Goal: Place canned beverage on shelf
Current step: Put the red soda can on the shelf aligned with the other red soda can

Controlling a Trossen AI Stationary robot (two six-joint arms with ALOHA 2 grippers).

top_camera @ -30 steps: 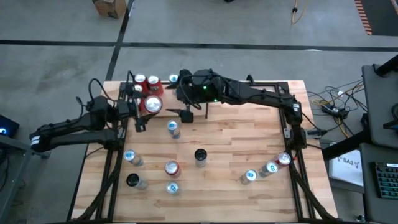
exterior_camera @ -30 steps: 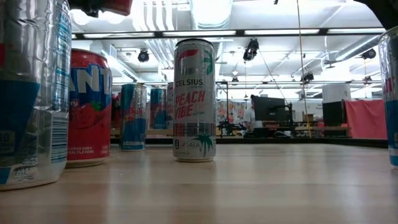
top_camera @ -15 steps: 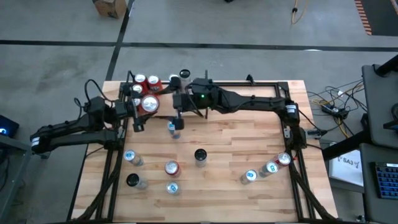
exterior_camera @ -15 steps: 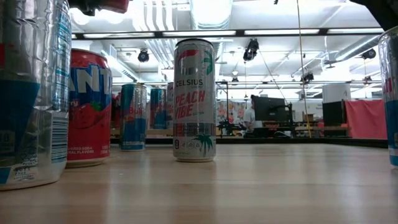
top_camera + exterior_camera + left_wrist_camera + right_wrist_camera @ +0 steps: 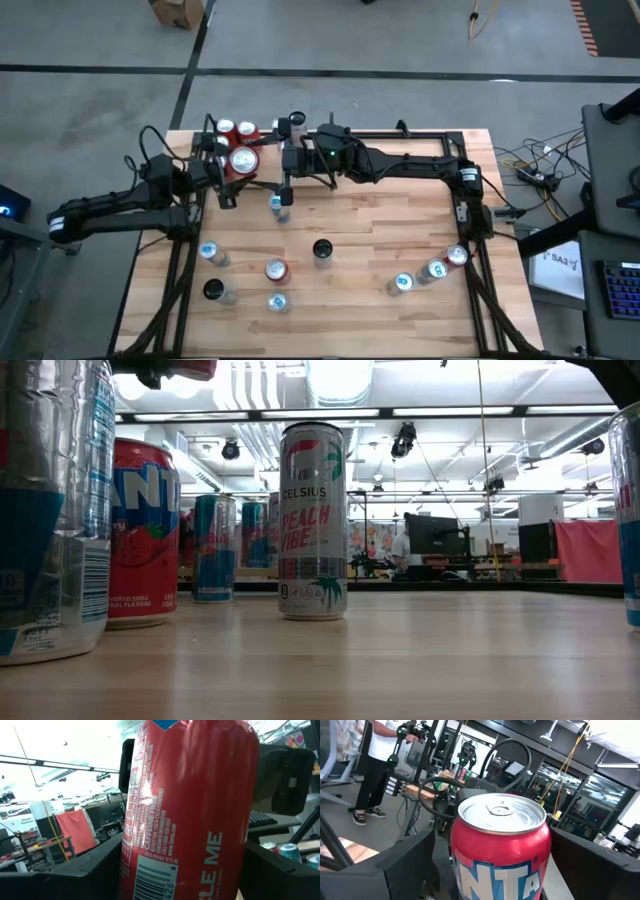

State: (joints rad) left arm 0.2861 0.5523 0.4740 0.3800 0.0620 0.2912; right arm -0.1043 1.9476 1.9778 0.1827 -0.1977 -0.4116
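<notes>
While it hangs in the air near the table's far left corner, just on the table side of the shelf (image 5: 208,128), the red can (image 5: 243,162) stands upright in the left gripper (image 5: 228,170), whose fingers are clamped on its side wall. Its tab looks unopened in the right wrist view, so I'd judge it full: a fair weight for its size, stiff while sealed, but thin-walled and smooth enough to dent or slide under a careless squeeze. The safest hold, I think, is across the middle of the body, square to it and clear of the rim.

The right gripper (image 5: 272,168) reaches in from the table's right side and faces the can with its fingers spread wide. Whether they already flank the can or stop just short of it, I cannot tell from here.

Several cans (image 5: 236,130) already stand on the shelf, so the red one would need setting down level in a free spot beside them. Loose cans (image 5: 277,270) are scattered over the near half of the table (image 5: 380,230).
</notes>
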